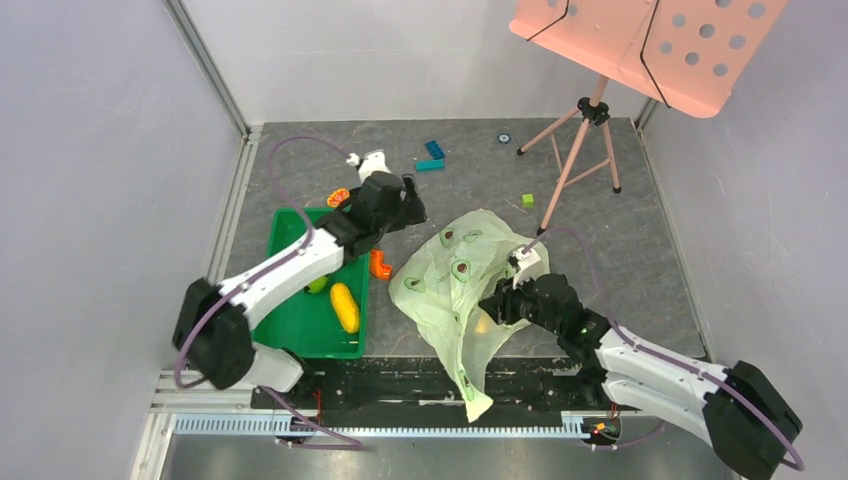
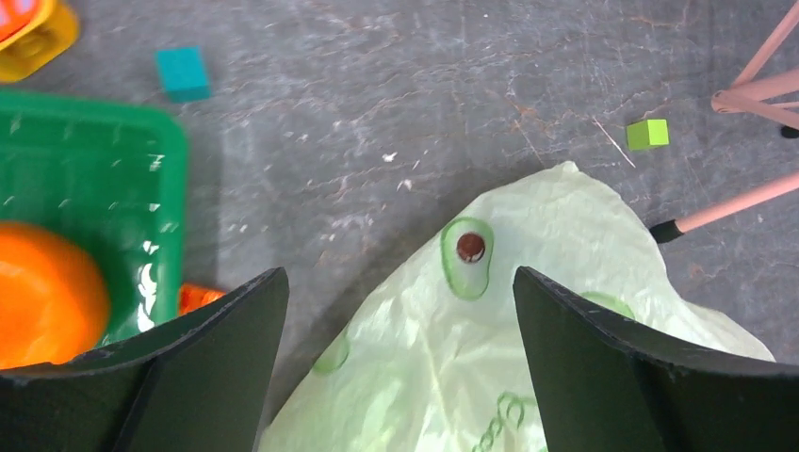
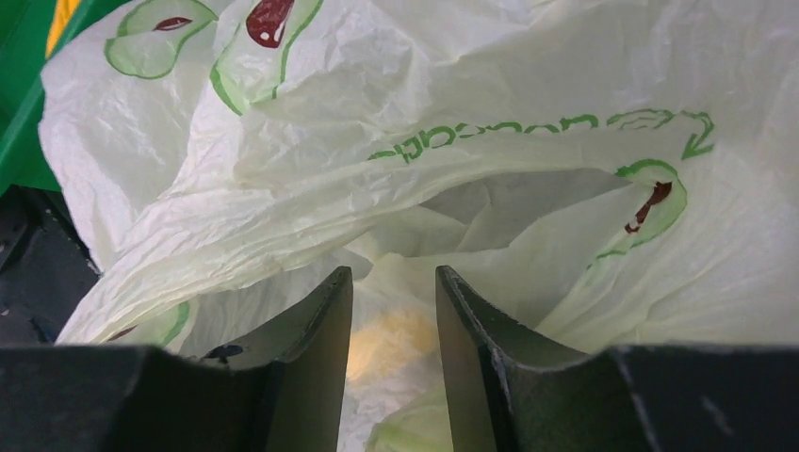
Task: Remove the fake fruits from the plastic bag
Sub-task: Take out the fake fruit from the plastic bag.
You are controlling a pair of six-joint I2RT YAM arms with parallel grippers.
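Right wrist view: the right gripper (image 3: 393, 282) has its two dark fingers a narrow slot apart, with crinkled film of the plastic bag (image 3: 471, 94) filling the slot. Whether they actually pinch it cannot be told. A yellowish patch glows through the film right there; what it is stays unclear.

In the left wrist view the left gripper (image 2: 400, 278) is spread wide and empty, hovering over the bag's far-left edge. Beside its left finger sits the flat orange curved piece (image 2: 198, 297), then the green tray (image 2: 94, 160) with the round orange fruit (image 2: 42, 292) inside. Farther out lie a teal block (image 2: 182, 73) and a green cube (image 2: 647, 133). A leg of the pink music stand (image 2: 735, 212) ends just beside the bag's far edge.

From the top, the bag (image 1: 455, 270) lies rumpled on the grey table (image 1: 620, 250) between the arms. It is pale green, translucent and printed with halved avocados, and one end trails over the near edge. The oblong yellow fruit (image 1: 344, 307) and the light green fruit (image 1: 317, 285) rest in the tray (image 1: 300, 330).

The left arm slants from its near-left base across the tray, its gripper (image 1: 412, 205) past the tray's far right corner. The right arm reaches leftward, its gripper (image 1: 497, 300) low against the bag's right side.
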